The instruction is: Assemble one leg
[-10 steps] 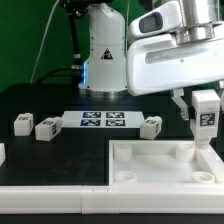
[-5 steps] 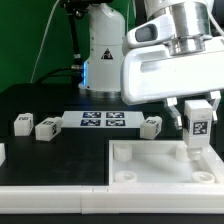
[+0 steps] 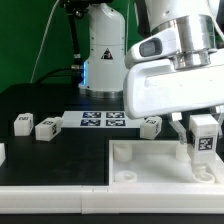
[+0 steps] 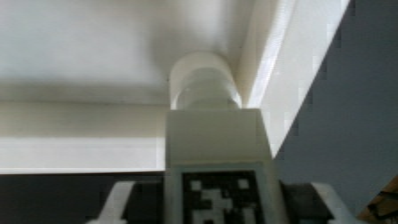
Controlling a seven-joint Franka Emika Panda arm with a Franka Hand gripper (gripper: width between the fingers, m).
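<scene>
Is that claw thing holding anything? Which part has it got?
Yes: the gripper clamps one leg by the two sides of its tagged upper end.

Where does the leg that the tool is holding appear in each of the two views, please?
Exterior view: the leg is at the exterior view's right, upright in the tool, at the near right corner of the white tray-like piece.
Wrist view: the leg fills the middle, with its tag facing the camera.
Shared landmark: the white tray-like piece, just behind the leg in both.
</scene>
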